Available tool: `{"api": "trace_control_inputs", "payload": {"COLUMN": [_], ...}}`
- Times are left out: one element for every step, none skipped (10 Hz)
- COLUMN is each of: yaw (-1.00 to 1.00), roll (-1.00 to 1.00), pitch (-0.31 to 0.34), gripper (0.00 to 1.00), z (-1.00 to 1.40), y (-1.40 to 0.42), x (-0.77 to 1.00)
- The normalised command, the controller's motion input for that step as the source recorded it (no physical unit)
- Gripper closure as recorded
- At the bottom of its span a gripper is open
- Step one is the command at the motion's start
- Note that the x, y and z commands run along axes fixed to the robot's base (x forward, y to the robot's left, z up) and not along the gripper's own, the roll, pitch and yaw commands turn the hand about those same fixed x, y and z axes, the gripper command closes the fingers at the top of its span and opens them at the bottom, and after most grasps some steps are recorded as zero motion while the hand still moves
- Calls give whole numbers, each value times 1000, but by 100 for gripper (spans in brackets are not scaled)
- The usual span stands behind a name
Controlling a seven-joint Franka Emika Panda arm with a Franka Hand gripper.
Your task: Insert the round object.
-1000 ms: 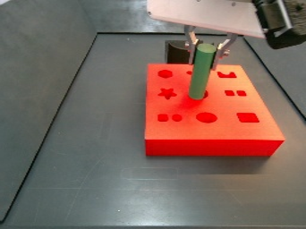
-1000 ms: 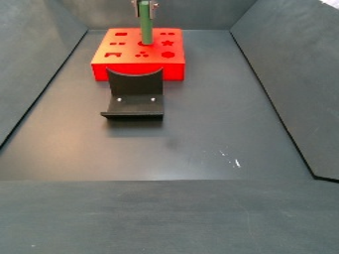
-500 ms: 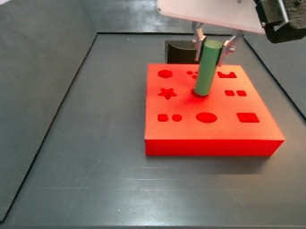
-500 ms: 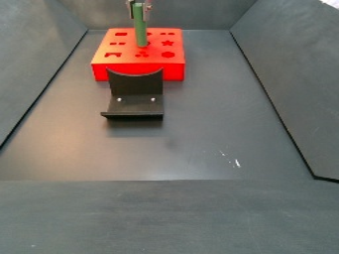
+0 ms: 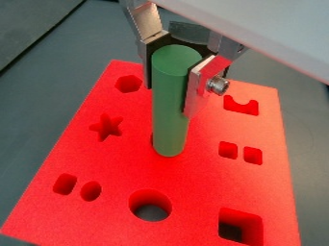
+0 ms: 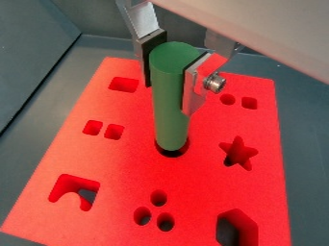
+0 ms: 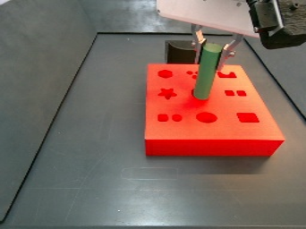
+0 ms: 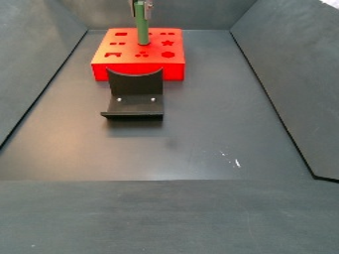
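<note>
So your end effector (image 5: 176,60) is sitting right above the red block (image 7: 213,131), pointing straight down from the look of both wrist views, with its flat silver fingers (image 6: 199,79) clamped on the top end of the round object (image 5: 171,101). That green peg stands upright, maybe a hair tilted in a side view (image 7: 207,72), and its lower end is just above a round hole near the middle of the block's top face. You can see it best in a wrist view (image 6: 170,96), where the foot of the peg is over a dark ring at the hole's mouth. It has not gone in yet; all of its length is above the surface.

The white wrist housing (image 7: 209,13) fills the top of that side view, so you only get the lowest part of the arm, hanging over the far half of the block.

The block itself lies flat on the dark bench (image 7: 84,170), toward the far edge and roughly centred between the side edges in a side view (image 8: 139,55). Its top has a bunch of cutouts: a star (image 5: 108,125), a hexagon (image 5: 129,84), a free round hole (image 5: 152,205), a square (image 5: 237,229) and a few small pairs.

Just beside the block on the near side of that view stands the fixture (image 8: 134,94), touching it or nearly so.
</note>
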Motion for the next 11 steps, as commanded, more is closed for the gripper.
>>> {"api": "trace_control_inputs", "payload": {"yaw": [-149, -143, -169, -177, -174, -183, -131, -100, -83, -51, -66], "roll": [47, 24, 0, 54, 31, 16, 49, 103, 146, 137, 79], "pitch": [10, 16, 33, 60, 36, 20, 6, 0, 0, 0, 54], "gripper": [100, 100, 100, 100, 100, 100, 100, 100, 100, 100, 100], "z": [-320, -266, -234, -349, -260, -223, -280, -671, -1000, -1000, -1000], "y": [240, 191, 0, -257, -174, -69, 0, 0, 0, 0, 0], "x": [0, 0, -89, -77, 0, 0, 0, 0, 131, 80, 20]}}
